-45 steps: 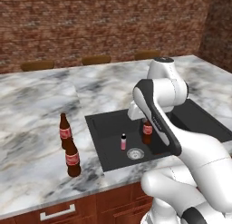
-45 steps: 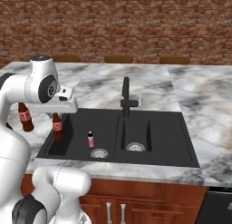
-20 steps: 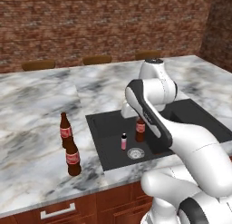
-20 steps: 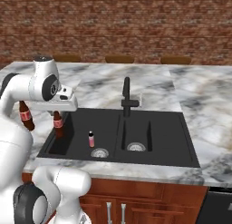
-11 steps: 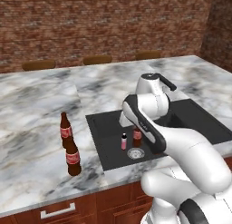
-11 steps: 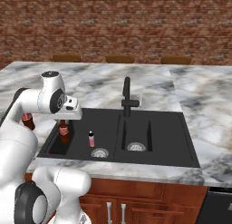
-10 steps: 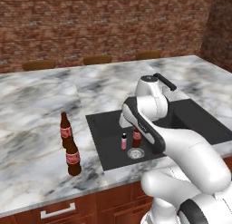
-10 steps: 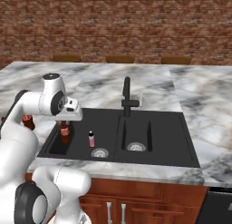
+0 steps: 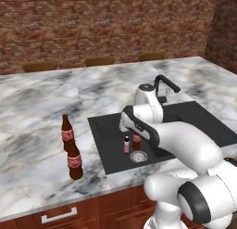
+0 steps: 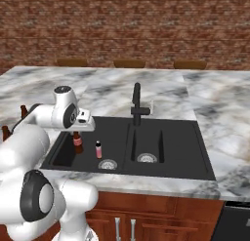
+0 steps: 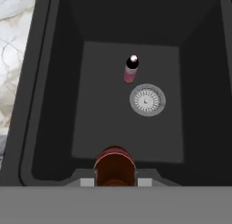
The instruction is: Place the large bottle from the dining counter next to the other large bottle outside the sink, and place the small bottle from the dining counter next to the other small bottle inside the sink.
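Observation:
My gripper [image 9: 134,132] [image 10: 77,133] [image 11: 115,180] is shut on the neck of the small bottle [image 9: 136,140] [image 10: 77,142] [image 11: 115,166], dark brown with a red label. It holds the bottle upright, above the left basin of the black sink [image 9: 99,130] [image 10: 171,137] [image 11: 54,82]. The other small bottle [image 9: 126,145] [image 10: 98,150] [image 11: 130,70], pale pink, stands on the basin floor a short way beside it, apart from it. Two large cola bottles [image 9: 67,131] [image 9: 74,159] stand together on the marble left of the sink.
A round metal drain [image 9: 138,156] [image 10: 107,164] [image 11: 147,99] lies in the basin floor by the pink bottle. The black gooseneck faucet [image 9: 165,82] [image 10: 136,106] rises behind the sink. Marble dining counter [image 9: 41,98] spreads all round, with chair backs and a brick wall beyond.
The gripper has come down over the left basin with the small brown bottle, closer to the pink bottle. The large bottles have not moved.

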You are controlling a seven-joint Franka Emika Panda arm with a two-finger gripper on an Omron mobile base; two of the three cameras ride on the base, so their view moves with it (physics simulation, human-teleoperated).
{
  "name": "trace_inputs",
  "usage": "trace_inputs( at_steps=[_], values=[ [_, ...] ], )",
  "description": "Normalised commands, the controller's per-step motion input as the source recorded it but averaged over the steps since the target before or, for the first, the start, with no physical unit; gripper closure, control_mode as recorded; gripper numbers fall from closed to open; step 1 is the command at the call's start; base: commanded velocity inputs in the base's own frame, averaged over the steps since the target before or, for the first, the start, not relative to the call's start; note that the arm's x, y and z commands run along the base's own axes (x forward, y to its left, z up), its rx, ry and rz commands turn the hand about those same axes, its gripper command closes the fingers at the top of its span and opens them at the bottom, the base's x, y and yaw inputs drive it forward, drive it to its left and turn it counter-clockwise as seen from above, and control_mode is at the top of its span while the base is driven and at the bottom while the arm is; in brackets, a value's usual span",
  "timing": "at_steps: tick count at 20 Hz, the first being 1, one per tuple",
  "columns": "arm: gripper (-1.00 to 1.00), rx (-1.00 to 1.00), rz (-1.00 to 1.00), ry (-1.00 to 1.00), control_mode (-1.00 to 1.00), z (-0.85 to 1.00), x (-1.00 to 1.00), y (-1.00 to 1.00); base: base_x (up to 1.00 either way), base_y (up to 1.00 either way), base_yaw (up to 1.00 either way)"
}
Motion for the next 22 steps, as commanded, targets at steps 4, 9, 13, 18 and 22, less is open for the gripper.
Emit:
trace_inputs(
  at_steps=[4, 9, 13, 18, 22],
  values=[
    [1.0, -0.01, -0.08, 0.07, -1.0, -0.13, 0.24, 0.0, 0.0, 0.0, 0.0],
    [1.0, 0.01, -0.07, 0.05, -1.0, -0.29, 0.17, 0.0, 0.0, 0.0, 0.0],
    [1.0, 0.03, -0.04, 0.0, -1.0, -0.34, 0.09, 0.04, 0.0, 0.0, 0.0],
    [1.0, 0.01, -0.02, -0.05, -1.0, -0.34, 0.0, 0.13, 0.0, 0.0, 0.0],
    [1.0, 0.0, -0.01, -0.1, -1.0, -0.13, 0.0, 0.14, 0.0, 0.0, 0.0]
  ],
)
